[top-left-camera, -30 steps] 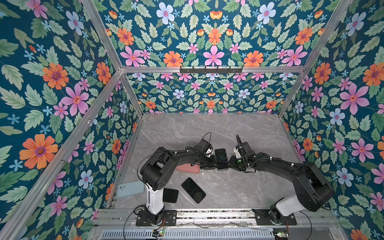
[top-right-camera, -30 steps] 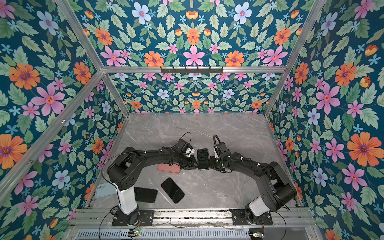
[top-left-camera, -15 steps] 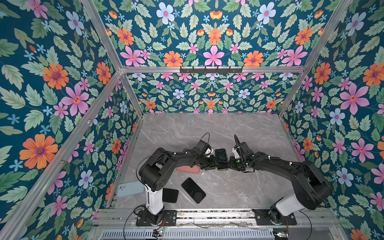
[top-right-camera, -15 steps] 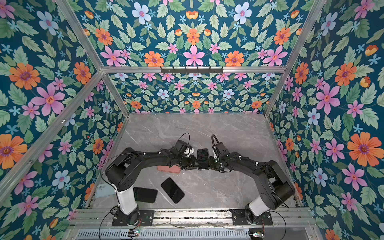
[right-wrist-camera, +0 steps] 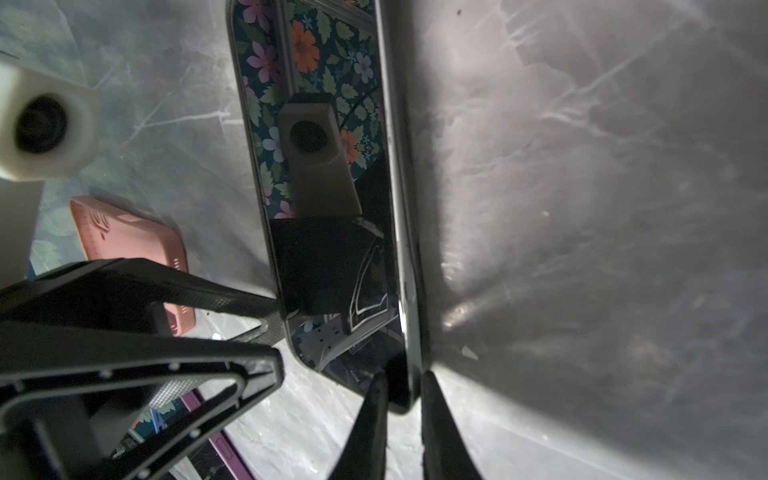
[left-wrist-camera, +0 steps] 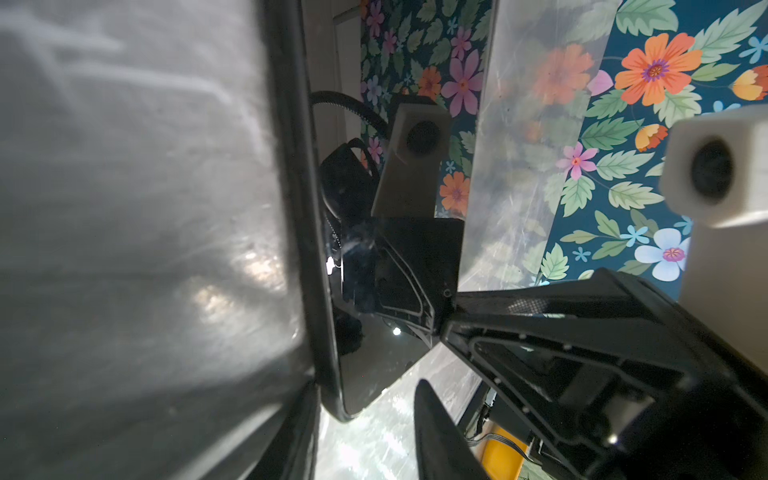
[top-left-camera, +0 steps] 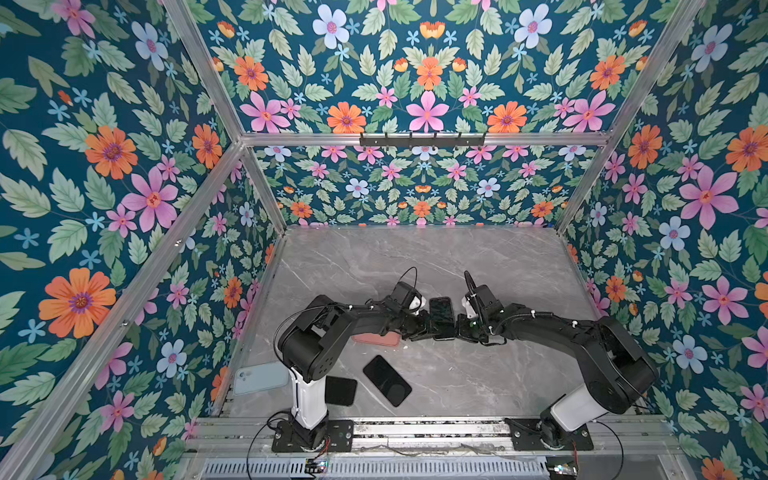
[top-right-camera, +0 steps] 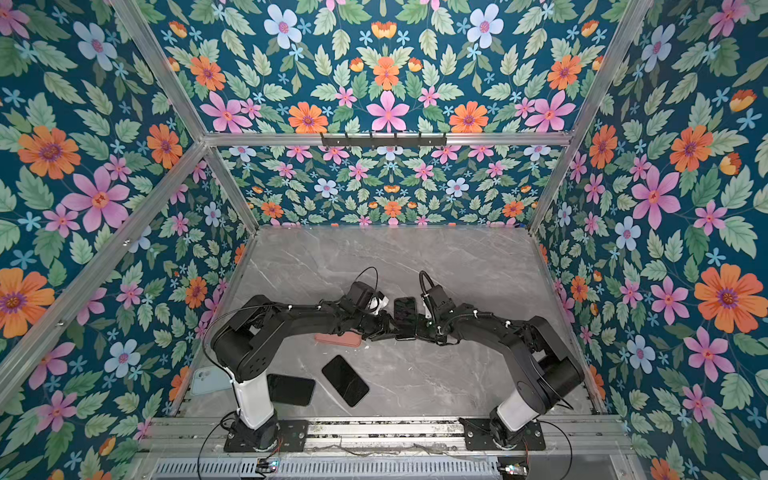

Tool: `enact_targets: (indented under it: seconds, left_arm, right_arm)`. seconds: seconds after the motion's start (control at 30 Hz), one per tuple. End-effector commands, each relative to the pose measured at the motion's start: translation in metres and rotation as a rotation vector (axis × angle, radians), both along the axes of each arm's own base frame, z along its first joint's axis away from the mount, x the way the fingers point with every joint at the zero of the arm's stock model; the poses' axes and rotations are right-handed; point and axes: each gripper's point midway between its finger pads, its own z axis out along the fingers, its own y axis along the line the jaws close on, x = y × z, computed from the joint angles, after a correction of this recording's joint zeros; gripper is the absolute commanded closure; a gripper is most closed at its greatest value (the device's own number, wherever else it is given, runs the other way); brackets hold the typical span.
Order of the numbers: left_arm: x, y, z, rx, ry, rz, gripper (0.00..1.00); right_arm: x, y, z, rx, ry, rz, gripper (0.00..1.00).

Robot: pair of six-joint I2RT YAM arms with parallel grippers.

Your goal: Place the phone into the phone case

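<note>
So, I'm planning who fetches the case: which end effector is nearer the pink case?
Left. The left end effector is right beside the pink case, at one side of the phone; the right end effector grips the phone's opposite side, farther from the case.

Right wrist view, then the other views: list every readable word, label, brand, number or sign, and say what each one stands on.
No text can be read in any view.
On the pink case: faint embossed marks near one end, too blurred to read.
On the phone: the screen shows only reflections, no text.
</note>
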Motion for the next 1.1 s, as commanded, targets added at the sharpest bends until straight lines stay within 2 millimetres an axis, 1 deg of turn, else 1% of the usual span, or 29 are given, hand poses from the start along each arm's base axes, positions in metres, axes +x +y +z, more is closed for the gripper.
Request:
enact_targets:
  seconds: [0.0,0.17,0.43,0.73,0.9,1.0,1.07]
  left_arm:
    - [-0.002,0.004,-0.007,0.027,0.011,0.005,0.61]
    - [-0.003,0.003,-0.007,0.017,0.012,0.005,0.62]
    - [-0.003,0.002,-0.005,0.004,0.009,0.003,0.62]
    - [-0.003,0.001,-0.005,0.002,0.009,-0.001,0.62]
    - [-0.002,0.000,-0.003,-0.006,0.002,-0.003,0.60]
    - [-0.001,0.002,-0.002,-0.001,-0.004,-0.004,0.58]
    - [0.000,0.007,-0.003,0.017,-0.007,0.000,0.58]
  right_arm:
    - [0.001,0.009,0.004,0.034,-0.010,0.011,0.85]
    - [-0.001,0.011,0.004,0.041,-0.006,0.015,0.88]
    - [-0.006,0.013,-0.002,0.042,0.006,0.015,0.91]
    - [-0.008,0.012,-0.007,0.035,0.012,0.013,0.93]
    - [-0.010,0.010,-0.009,0.032,0.017,0.009,0.93]
    - [-0.009,0.009,-0.005,0.028,0.008,0.006,0.93]
    - [-0.009,0.007,-0.001,0.020,-0.003,0.005,0.92]
